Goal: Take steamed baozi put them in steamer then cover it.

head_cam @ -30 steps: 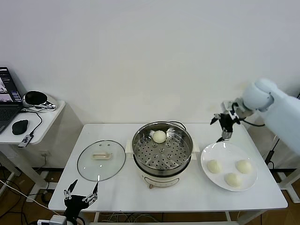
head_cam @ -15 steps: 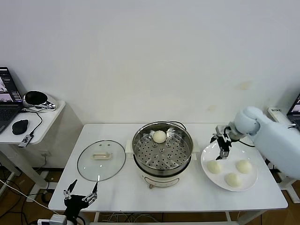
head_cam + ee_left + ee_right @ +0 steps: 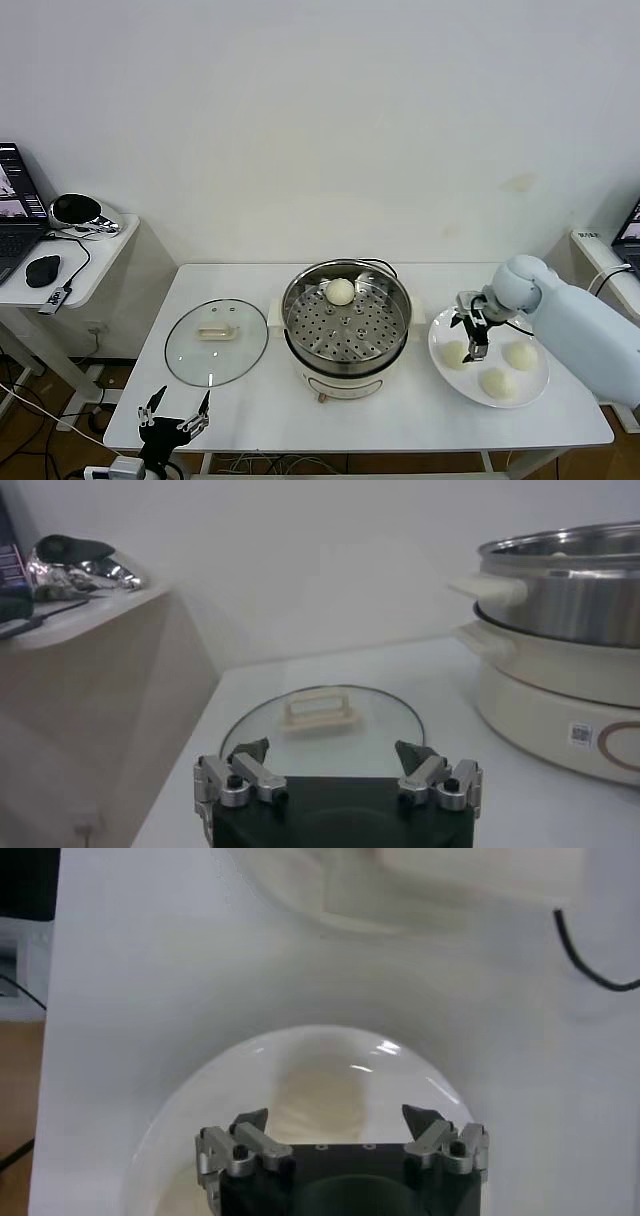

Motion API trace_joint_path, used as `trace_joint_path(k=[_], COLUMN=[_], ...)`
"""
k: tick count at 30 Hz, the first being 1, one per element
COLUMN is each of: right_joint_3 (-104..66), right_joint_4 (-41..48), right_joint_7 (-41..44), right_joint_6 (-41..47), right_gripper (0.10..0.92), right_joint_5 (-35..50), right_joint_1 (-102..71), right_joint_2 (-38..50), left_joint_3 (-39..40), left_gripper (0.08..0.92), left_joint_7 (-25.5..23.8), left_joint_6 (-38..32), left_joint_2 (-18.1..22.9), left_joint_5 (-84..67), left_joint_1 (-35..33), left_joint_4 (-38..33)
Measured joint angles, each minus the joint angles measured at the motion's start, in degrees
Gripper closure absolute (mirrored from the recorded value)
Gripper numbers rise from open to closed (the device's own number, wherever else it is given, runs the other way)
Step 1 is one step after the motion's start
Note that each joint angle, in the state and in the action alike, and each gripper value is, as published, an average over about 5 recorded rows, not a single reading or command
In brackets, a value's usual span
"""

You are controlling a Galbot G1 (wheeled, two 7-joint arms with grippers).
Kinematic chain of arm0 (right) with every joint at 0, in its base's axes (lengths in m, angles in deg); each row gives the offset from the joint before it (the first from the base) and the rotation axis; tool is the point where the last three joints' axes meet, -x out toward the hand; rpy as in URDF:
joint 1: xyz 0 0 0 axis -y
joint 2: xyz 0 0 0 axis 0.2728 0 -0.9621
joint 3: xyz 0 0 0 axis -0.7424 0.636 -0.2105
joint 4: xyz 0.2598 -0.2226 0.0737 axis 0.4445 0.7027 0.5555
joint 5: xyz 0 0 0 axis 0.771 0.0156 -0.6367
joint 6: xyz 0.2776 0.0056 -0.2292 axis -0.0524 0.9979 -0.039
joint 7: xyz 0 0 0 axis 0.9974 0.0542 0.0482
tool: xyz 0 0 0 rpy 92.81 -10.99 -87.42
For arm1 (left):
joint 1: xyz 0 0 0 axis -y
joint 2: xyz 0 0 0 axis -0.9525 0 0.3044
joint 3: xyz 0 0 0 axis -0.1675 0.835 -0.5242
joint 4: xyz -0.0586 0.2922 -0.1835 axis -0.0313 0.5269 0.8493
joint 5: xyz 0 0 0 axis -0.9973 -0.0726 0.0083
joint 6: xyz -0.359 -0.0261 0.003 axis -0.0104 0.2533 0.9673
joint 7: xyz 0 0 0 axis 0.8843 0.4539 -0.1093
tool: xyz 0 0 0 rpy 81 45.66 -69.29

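Item: white table (image 3: 250,400), laid out in a row for a transfer job. Centre: steamer (image 3: 345,325), uncovered, one baozi in the steamer (image 3: 340,291) resting toward the back of the perforated tray, most of the tray bare. Robot's left of it: cover (image 3: 216,341) lying flat on the table, handle up, set just beside the pot, presumably so it can go on once loading is finished. Robot's right: white plate (image 3: 488,355) carrying three baozi, namely the nearest-to-pot baozi (image 3: 455,354), a rear baozi (image 3: 520,355) and a front baozi (image 3: 497,383). Right gripper (image 3: 474,328): poised directly over the plate, above the nearest-to-pot baozi, fingers spread wide and empty, nothing between them; in the right wrist view that bun (image 3: 320,1093) sits framed between the open tips, not yet touched as far as can be judged. Left gripper (image 3: 172,421): parked low at the table's front edge, near the cover, fingers likewise spread apart, holding nothing. Assessment: one bun of four placed; next pick appears lined up; covering not yet begun.
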Motion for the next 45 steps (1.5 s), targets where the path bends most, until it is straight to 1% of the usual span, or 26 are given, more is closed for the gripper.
trace_joint_path(k=[26, 29, 34, 37, 40, 45], right_joint_3=[-0.8, -0.6, -0.2, -0.1, 0.1, 1.4], right_joint_4=[5.5, 5.8, 5.8, 5.8, 5.4, 3.9], right_joint_7=[-1.6, -1.6, -1.6, -1.5, -1.3, -0.8], right_joint_6=[-1.0, -0.9, -0.8, -0.6, -0.3, 0.4], right_gripper=[0.205, 0.249, 0.366, 0.417, 0.442, 0.444], right_joint_5=[-2.9, -2.9, -2.6, -2.4, -2.0, -0.3], right_joint_1=[-1.5, -1.3, -0.9, -0.8, -0.4, 1.5], right_joint_2=[-3.3, -3.4, -3.1, -2.8, -2.5, -1.0], left_joint_3=[0.1, 0.1, 0.1, 0.1, 0.2, 0.3], left_gripper=[0.177, 0.177, 0.177, 0.177, 0.177, 0.177], left_joint_7=[0.0, -0.1, -0.1, -0.1, -0.1, 0.0], left_joint_6=[0.0, 0.0, 0.0, 0.0, 0.0, -0.1], left_joint_2=[-0.3, -0.3, -0.2, -0.1, 0.0, 0.0], left_joint_5=[0.2, 0.2, 0.2, 0.2, 0.2, 0.3], left_joint_1=[0.7, 0.9, 1.0, 1.0, 0.9, 1.0], left_joint_4=[1.5, 1.7, 1.8, 1.8, 1.8, 1.8])
